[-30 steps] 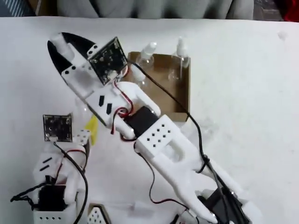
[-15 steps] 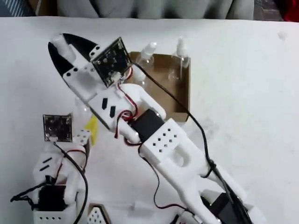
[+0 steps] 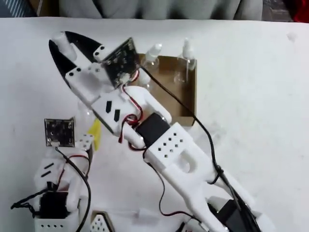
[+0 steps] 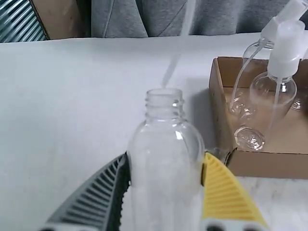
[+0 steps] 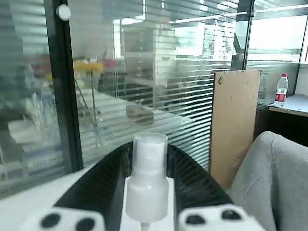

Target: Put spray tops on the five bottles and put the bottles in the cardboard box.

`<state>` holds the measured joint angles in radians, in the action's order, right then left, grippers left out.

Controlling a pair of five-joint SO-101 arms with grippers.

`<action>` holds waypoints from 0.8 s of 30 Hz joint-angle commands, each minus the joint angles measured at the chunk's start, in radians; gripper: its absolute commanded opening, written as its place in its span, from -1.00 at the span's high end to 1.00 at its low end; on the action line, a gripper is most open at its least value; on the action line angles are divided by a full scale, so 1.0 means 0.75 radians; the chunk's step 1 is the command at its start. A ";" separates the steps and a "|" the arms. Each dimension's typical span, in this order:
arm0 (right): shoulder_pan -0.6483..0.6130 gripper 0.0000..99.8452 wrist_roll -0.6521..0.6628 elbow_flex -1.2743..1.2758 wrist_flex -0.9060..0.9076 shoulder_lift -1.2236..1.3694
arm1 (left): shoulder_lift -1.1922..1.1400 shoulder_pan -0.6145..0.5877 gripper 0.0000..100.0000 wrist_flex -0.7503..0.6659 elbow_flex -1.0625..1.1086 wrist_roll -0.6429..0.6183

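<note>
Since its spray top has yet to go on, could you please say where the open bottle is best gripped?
Grip the open bottle across its round body below the shoulder, level from the side. It stands upright; its neck must stay free for the spray top. The left gripper holds it so.

A white table [image 3: 260, 96] spans the high view, grey fabric [image 3: 159, 8] along the frame's top edge. Elsewhere: window blinds [image 5: 192, 106], a leaning brown board [image 5: 236, 125], a red-capped water bottle [image 5: 281, 90].
</note>
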<state>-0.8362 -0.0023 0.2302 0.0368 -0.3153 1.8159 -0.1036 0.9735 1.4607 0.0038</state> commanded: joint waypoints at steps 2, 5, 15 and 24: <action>-0.005 0.97 -0.119 -0.057 -0.036 -0.058 | 0.021 0.009 0.96 -0.043 -0.010 -0.002; -0.003 0.97 -0.119 -0.055 -0.034 -0.058 | 0.021 0.009 0.96 -0.043 -0.010 -0.002; 0.011 0.97 -0.119 -0.057 -0.042 -0.040 | 0.021 0.009 0.96 -0.043 -0.010 -0.002; 0.028 0.97 0.031 -0.059 -0.128 0.056 | 0.021 0.009 0.96 -0.043 -0.010 -0.002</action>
<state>-0.8301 -0.0100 0.2302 -0.0261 -0.2677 1.8159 -0.1036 0.9735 1.4607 0.0038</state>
